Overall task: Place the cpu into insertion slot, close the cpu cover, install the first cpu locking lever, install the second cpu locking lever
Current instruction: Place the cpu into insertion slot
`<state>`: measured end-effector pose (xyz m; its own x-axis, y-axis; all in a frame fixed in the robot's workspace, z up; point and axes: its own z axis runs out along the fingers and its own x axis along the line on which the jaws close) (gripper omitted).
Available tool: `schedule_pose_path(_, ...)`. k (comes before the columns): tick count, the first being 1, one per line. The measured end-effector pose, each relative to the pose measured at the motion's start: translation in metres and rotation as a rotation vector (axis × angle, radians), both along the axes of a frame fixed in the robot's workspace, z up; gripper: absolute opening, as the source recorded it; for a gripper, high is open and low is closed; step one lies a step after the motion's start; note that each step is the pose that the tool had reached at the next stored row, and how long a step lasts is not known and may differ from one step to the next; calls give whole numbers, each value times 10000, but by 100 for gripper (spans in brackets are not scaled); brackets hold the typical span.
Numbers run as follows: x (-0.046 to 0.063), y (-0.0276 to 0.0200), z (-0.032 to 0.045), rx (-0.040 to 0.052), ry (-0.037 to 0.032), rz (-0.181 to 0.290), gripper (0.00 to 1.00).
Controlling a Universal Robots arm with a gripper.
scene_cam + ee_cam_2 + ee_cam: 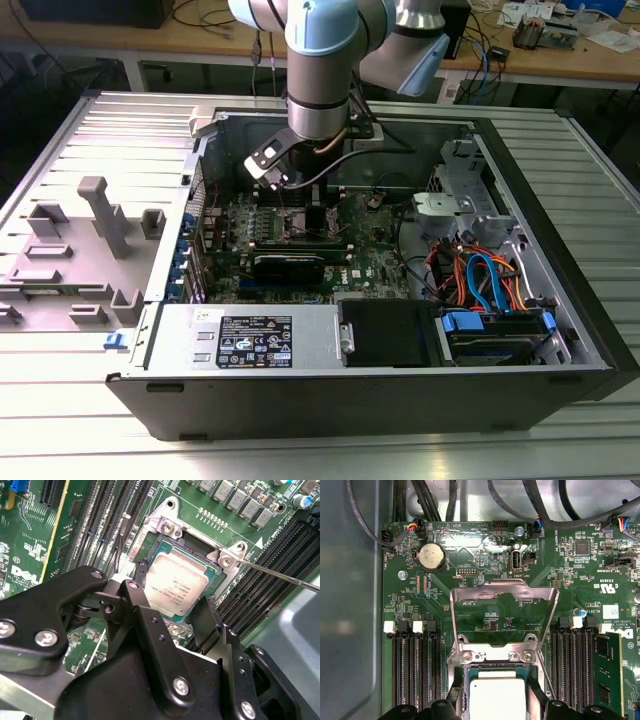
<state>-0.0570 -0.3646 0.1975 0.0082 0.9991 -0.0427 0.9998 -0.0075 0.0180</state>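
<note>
Down inside the open computer case [300, 405], the arm's [320, 70] wrist blocks the socket from the exterior view, so the wrist cameras tell more. In the second wrist view the gripper's [172, 592] black body covers the near side of the insertion slot [165, 527]. In the first wrist view the frame edge cuts off part of the cpu [497, 695].

The arm enters at the upper middle of the exterior view and points its wrist straight down over the green motherboard [485, 555]. Its two black fingers [205, 617] stand part open at opposite edges of the cpu, which lies flat within the slot's silvery rim. The cpu cover [502, 586] stands raised behind the slot, hinged open. A thin silvery rod [280, 575] runs away from one corner of the slot.

Small print marks the cpu's metal top, white lettering dots the board, and a black label [255, 342] sits on the grey box at the lower middle of the exterior view.
</note>
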Motion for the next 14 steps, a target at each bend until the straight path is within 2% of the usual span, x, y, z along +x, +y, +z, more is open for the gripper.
schedule_pose_path(3, 0, 1, -1, -6, -1, 0, 62)
schedule_pose_path(6, 0, 1, 0, -67, 1, 0, 62)
schedule_pose_path(14, 0, 1, 51, -68, 1, -1, 62)
